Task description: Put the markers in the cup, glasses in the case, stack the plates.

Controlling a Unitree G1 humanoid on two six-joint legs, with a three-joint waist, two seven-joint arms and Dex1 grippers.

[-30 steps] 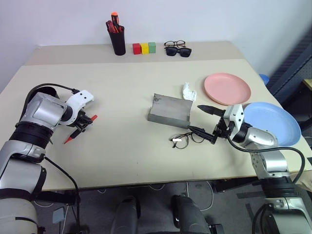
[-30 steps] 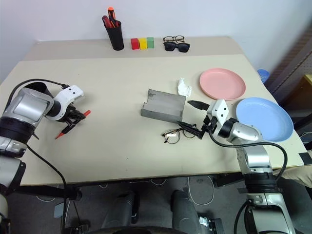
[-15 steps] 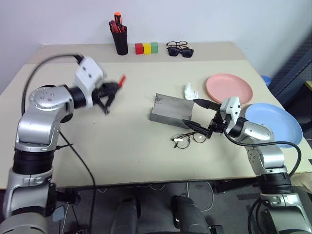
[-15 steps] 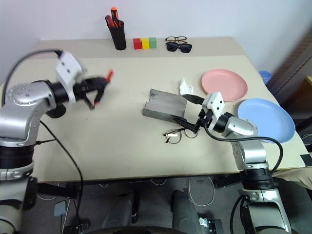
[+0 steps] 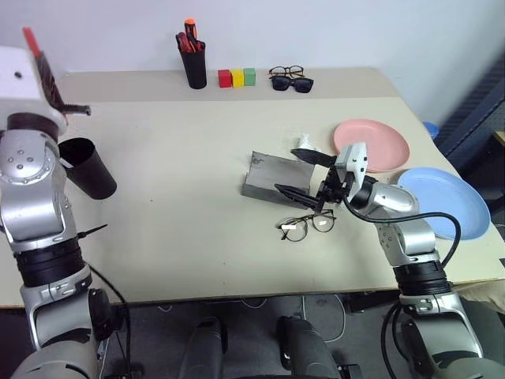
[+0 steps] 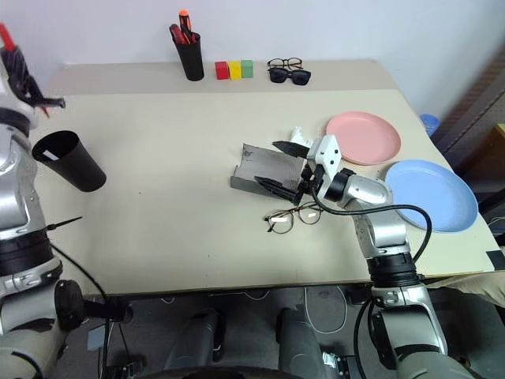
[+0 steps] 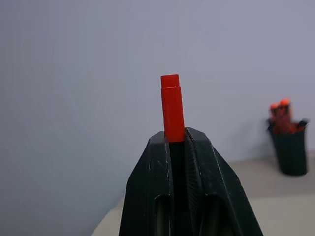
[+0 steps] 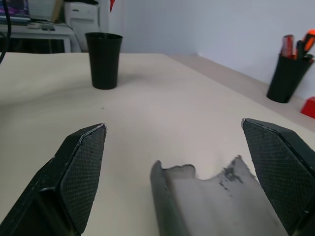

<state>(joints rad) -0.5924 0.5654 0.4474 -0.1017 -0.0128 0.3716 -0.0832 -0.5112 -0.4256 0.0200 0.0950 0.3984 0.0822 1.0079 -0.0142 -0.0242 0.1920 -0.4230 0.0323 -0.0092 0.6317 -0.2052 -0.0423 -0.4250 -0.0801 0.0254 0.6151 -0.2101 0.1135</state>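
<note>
**Nothing finished yet: one marker in hand, plates & glasses untouched**

Table (image 5: 197, 229): big beige top vs a plain pale wall, floor w/ cables below. Pink plate (image 5: 372, 144) & blue plate (image 5: 444, 199) lie side by side at the right edge, just apart, not stacked. Grey case (image 5: 272, 178) sits open mid-table, empty as far as visible; glasses (image 5: 309, 225) lie on the table just in front of it. Cup (image 5: 87, 167) stands at the left, contents can't tell. Right gripper (image 5: 305, 175) spread wide, holding nothing, hovering over the case. Left gripper (image 7: 177, 147) clamped on the red-capped marker (image 7: 172, 107), raised high above the cup. Judging by this, all three jobs remain. White marker: not spotted.
</note>
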